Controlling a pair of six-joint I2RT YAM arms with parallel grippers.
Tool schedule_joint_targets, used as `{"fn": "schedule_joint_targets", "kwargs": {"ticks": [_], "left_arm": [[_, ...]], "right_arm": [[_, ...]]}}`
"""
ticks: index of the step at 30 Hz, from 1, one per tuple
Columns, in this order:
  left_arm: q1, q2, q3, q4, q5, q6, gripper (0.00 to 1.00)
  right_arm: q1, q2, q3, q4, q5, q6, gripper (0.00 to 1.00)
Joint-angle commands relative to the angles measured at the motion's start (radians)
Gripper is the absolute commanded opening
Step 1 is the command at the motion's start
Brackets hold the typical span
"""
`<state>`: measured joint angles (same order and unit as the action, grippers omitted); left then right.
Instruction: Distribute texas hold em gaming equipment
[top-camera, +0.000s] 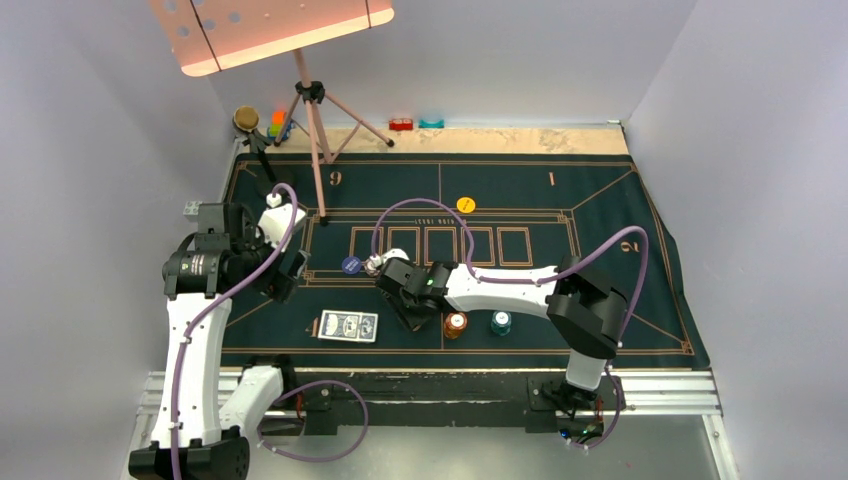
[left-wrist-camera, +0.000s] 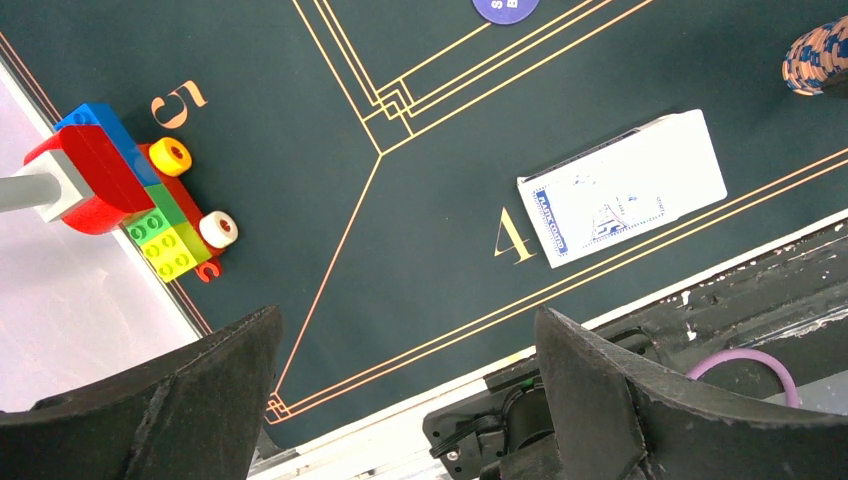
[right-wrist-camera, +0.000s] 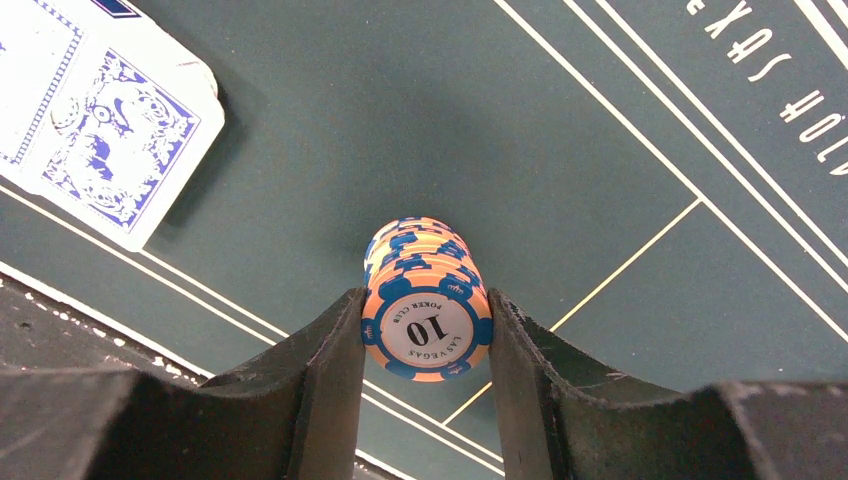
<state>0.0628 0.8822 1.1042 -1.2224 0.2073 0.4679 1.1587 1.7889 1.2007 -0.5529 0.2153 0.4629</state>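
A stack of orange-and-blue poker chips sits squeezed between both fingers of my right gripper, which is shut on it near the mat's front edge. The blue-backed card deck lies to its left, flat on the mat. A teal chip stack stands just right of the orange one. A blue disc lies behind my right wrist, and a yellow disc lies farther back. My left gripper hangs open and empty above the mat's left side.
Stacked toy blocks sit at the mat's left edge by the printed 5. A pink stand on a tripod occupies the back left. Small red and teal items rest by the back wall. The arm bases' rail runs along the front.
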Motion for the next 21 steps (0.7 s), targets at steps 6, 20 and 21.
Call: {"fn": "schedule_joint_targets", "kwargs": {"ticks": [6,20,21], "left_arm": [[-0.005,0.0,0.028,-0.006,0.008,0.016,1.0],[-0.005,0.018,0.036,-0.011,0.017,0.02,1.0],[-0.006,0.019,0.036,-0.011,0.017,0.02,1.0]], "right_arm": [[-0.046,-0.119,0.062,-0.026,0.056,0.02,0.0],[-0.525,-0.034,0.203,-0.008,0.073,-0.07,0.0],[-0.559,-0.012,0.212,-0.002,0.084,-0.065,0.0]]}}
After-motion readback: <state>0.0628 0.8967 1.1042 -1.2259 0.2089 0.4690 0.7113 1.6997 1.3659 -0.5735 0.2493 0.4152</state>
